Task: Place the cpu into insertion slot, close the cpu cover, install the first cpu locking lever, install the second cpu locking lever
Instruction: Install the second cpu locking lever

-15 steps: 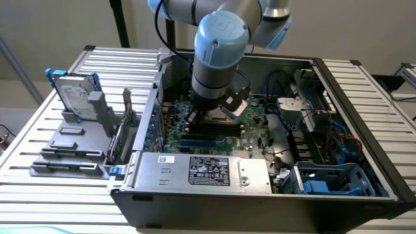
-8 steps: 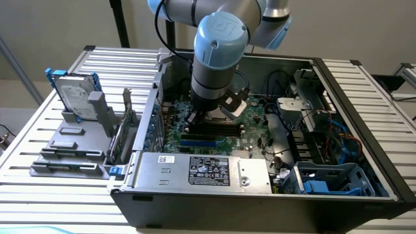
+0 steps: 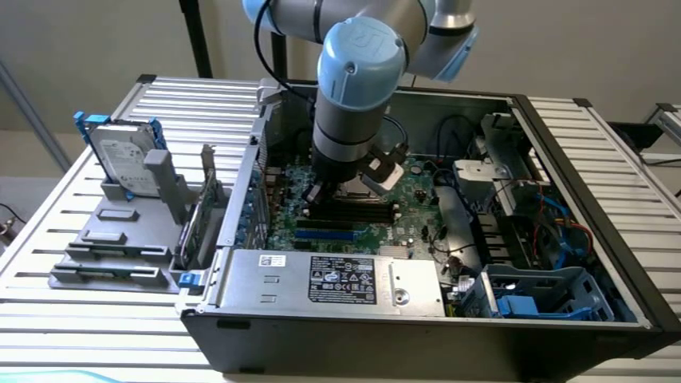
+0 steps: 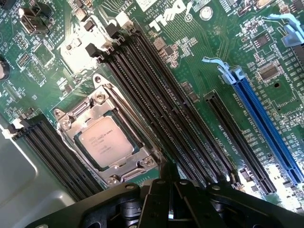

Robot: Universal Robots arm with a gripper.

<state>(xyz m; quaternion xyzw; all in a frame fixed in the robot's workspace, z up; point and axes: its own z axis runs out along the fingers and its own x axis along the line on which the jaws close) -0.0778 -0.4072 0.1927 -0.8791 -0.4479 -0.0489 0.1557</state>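
Where the exterior view looks down into the open computer case, the grey and pale-blue arm reaches straight down over the green motherboard, its wrist hiding the pincer. Toward the exterior view's left of the arm, outside the case on the ribbed metal table, a silvery hard drive stands upright in a grey plastic rack. Nearer the camera than the arm lies the flat metal power supply with its printed label.

From the wrist view, the black pincer has its two fingers pressed together, holding nothing. Just beyond the fingertips sits the insertion slot, a square socket with a silvery rim. The cpu, a flat square chip with a matte grey metal top and small printing, lies seated inside it. The cpu cover, a thin shiny metal frame with a cut-out centre and round screw heads at its corners, lies flat around the chip. Long black memory slots run in parallel ridges just beside the socket, passing close by the fingertips. Farther off, a long blue expansion slot crosses the glossy green board.
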